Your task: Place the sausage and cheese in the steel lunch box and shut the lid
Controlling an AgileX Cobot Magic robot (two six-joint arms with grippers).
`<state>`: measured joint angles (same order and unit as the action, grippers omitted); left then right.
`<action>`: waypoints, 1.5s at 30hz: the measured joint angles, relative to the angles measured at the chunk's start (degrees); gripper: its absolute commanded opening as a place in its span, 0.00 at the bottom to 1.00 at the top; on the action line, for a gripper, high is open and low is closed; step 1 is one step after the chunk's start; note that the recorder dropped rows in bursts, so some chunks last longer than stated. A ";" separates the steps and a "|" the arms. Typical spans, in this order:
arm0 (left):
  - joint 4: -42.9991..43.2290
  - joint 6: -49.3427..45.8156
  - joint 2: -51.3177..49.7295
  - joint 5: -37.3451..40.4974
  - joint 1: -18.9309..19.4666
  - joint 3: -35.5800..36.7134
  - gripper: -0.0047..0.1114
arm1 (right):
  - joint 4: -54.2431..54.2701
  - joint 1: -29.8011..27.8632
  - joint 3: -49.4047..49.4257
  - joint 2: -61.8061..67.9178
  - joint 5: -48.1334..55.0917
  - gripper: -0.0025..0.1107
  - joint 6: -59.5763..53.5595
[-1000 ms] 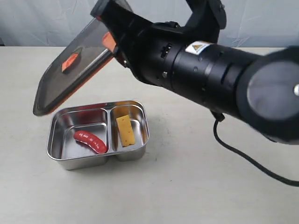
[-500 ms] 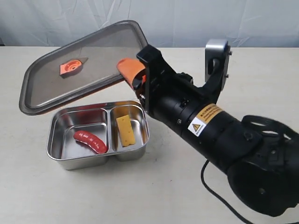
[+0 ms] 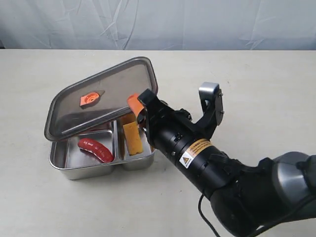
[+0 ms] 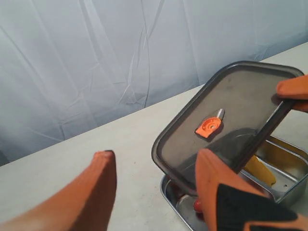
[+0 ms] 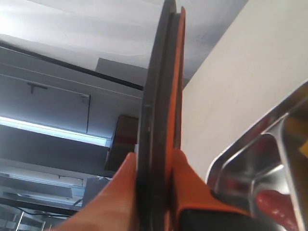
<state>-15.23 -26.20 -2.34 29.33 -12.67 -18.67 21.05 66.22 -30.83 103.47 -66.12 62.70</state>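
Closing the lid [image 3: 106, 96] looks like the only step left. The sausage [image 3: 95, 149] already lies in the left compartment of the box [image 3: 84, 170] and the cheese [image 3: 132, 138] in the right one, with the divider between them. The box stands toward the left edge of the table [image 3: 256, 74], about midway between its far and near edges. The right gripper [image 3: 138, 106] pinches the lid's long edge tightly between its orange fingers and holds it tilted over the box. The side toward the table's left edge is low near the rim and the other side is raised; I cannot tell whether it touches the rim. The left gripper [image 4: 156, 166] hangs half open and empty, off beside the box. By count: one sausage, one cheese, one box with two compartments, one lid with one orange tab [image 3: 90, 98], and two grippers.
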 measured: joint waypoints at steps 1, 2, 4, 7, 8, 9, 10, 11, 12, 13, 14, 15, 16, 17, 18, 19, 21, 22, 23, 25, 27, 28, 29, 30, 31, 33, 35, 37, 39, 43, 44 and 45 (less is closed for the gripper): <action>0.00 0.00 0.00 0.00 0.00 0.00 0.46 | 0.00 -0.02 0.00 0.87 -0.27 0.02 0.43; 0.00 0.00 0.00 0.00 0.00 0.00 0.46 | 0.00 0.09 0.00 1.93 -0.53 0.02 1.17; 0.00 0.00 0.00 0.00 0.00 0.00 0.46 | 0.00 0.07 0.00 3.71 -1.14 0.02 2.72; 0.00 0.00 0.00 0.00 0.00 0.00 0.46 | -0.16 0.21 0.08 6.12 -2.05 0.02 4.35; 0.00 0.00 0.00 0.00 0.00 0.00 0.46 | -0.16 0.21 0.08 6.74 -2.34 0.02 4.92; 0.00 0.00 0.00 0.00 0.00 0.00 0.46 | -0.16 0.21 0.08 7.15 -2.47 0.02 5.05; 0.00 0.00 0.00 0.00 0.00 0.00 0.46 | -0.16 0.21 0.08 7.30 -2.61 0.02 5.35; 0.00 0.00 0.00 0.00 0.00 0.00 0.46 | -0.16 0.21 0.08 7.58 -3.08 0.02 5.48; 0.00 0.00 0.00 0.00 0.00 0.00 0.46 | -0.16 0.21 0.08 7.83 -3.32 0.02 5.73; 0.00 0.00 0.00 0.00 0.00 0.00 0.46 | -0.16 0.21 0.08 7.97 -3.43 0.02 6.03; 0.00 0.00 0.00 0.00 0.00 0.00 0.46 | -0.16 0.21 -0.02 8.20 -3.43 0.02 6.31; 0.00 0.00 0.00 0.00 0.00 0.00 0.46 | -0.16 0.21 -0.12 8.36 -3.43 0.02 6.85; 0.00 0.00 0.00 0.00 0.00 0.00 0.46 | -0.16 0.21 -0.44 8.76 -3.47 0.02 7.46; 0.00 0.00 0.00 0.00 0.00 0.00 0.46 | -0.53 0.21 -0.94 9.05 -3.57 0.02 8.21; 0.00 0.00 0.00 0.00 0.00 0.00 0.46 | -0.94 0.21 -1.30 9.45 -3.57 0.02 8.58; 0.00 0.00 0.00 0.00 0.00 0.00 0.46 | -1.43 0.21 -1.66 9.71 -3.57 0.02 8.83; 0.00 0.00 0.00 0.00 0.00 0.00 0.46 | -1.99 0.47 -2.31 9.96 -3.57 0.02 9.09; 0.00 0.00 0.00 0.00 0.00 0.00 0.46 | -1.99 0.77 -2.41 10.00 -3.44 0.02 9.16; -0.12 0.00 0.00 0.00 0.00 0.00 0.46 | -1.57 1.35 -2.54 10.00 -3.44 0.02 9.16; -0.24 0.00 0.00 0.00 0.00 0.00 0.46 | -0.24 2.44 -2.56 10.00 -3.44 0.02 8.59; -0.33 0.00 0.00 0.00 0.00 0.00 0.46 | 1.32 3.53 -2.56 10.00 -3.33 0.02 7.47; -0.33 0.00 0.00 0.00 0.00 0.00 0.46 | 2.05 3.99 -2.56 10.00 -3.33 0.02 7.06; -0.33 0.00 0.00 0.00 0.00 0.00 0.46 | 2.66 4.34 -2.56 10.00 -3.33 0.02 6.89; -0.33 0.00 0.00 0.00 0.00 0.00 0.46 | 3.29 4.65 -2.56 10.00 -3.33 0.02 6.62; -0.36 0.00 0.00 0.00 0.00 0.00 0.46 | 3.83 4.88 -2.56 10.00 -3.33 0.02 6.46; -0.36 0.00 0.00 0.00 0.00 0.00 0.46 | 4.66 5.15 -2.56 10.00 -3.22 0.02 5.91; -0.36 0.00 0.00 0.00 0.00 0.00 0.46 | 4.92 5.14 -2.56 10.00 -3.22 0.02 5.71; -0.36 0.00 0.00 0.00 0.00 0.00 0.46 | 5.01 5.14 -2.56 10.00 -3.12 0.02 5.39; -0.36 0.00 0.00 0.00 0.00 0.00 0.46 | 5.36 5.14 -2.56 10.00 -2.58 0.02 4.71; -0.36 0.00 0.00 0.00 0.00 0.00 0.46 | 6.39 5.26 -2.56 10.00 -0.91 0.02 4.71; -0.36 0.00 0.00 0.00 0.00 0.00 0.46 | 6.49 5.26 -2.60 10.00 -0.43 0.02 4.71; -0.36 0.00 0.00 0.00 0.00 0.00 0.46 | 6.49 5.26 -2.60 10.00 -0.05 0.02 4.71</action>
<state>-15.59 -26.20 -2.34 29.33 -12.67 -18.67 27.53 71.47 -33.43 113.47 -66.17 67.42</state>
